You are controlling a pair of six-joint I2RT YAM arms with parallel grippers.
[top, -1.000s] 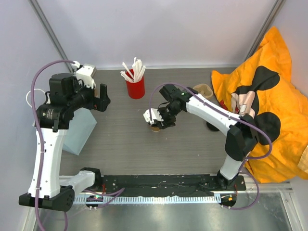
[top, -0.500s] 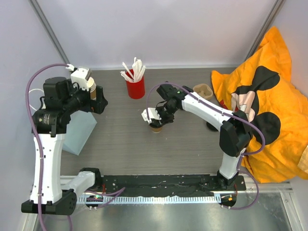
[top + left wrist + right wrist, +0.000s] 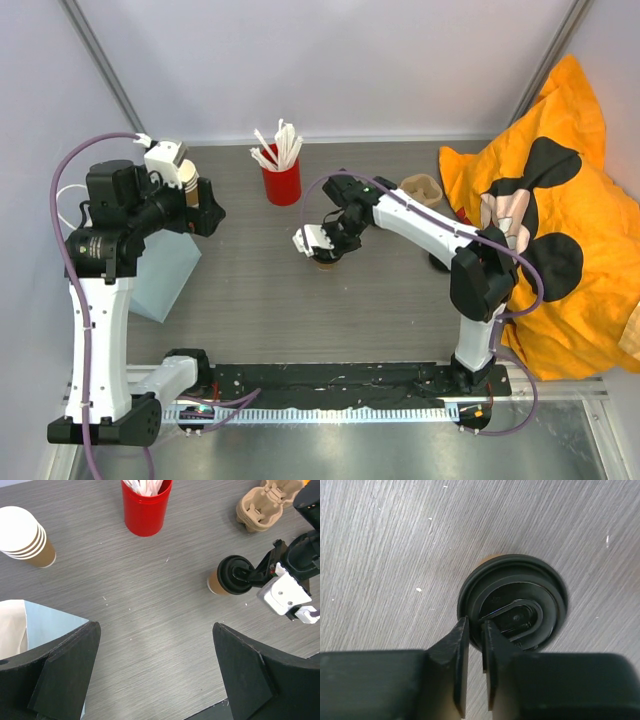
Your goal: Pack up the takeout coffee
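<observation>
The takeout coffee [image 3: 324, 264] is a small tan paper cup with a black lid [image 3: 512, 605], standing upright mid-table. My right gripper [image 3: 475, 622] comes down on it from above. Its jaws pinch the lid's near rim, one finger [image 3: 455, 655] outside the rim and the other on the lid's top. The left wrist view shows the cup [image 3: 216, 582] under that gripper. My left gripper [image 3: 160, 672] hangs wide open above bare table at the left, holding nothing.
A red cup of white sticks [image 3: 283, 180] stands at the back. A stack of tan cups [image 3: 22, 537] sits at the back left beside a light blue bag [image 3: 165, 270]. A moulded cup carrier [image 3: 422, 187] lies near the orange cloth [image 3: 560, 200] on the right.
My right gripper's jaws have narrowed onto the lid's rim, and that arm has edged left over the cup. The left arm has shifted slightly left, still open.
</observation>
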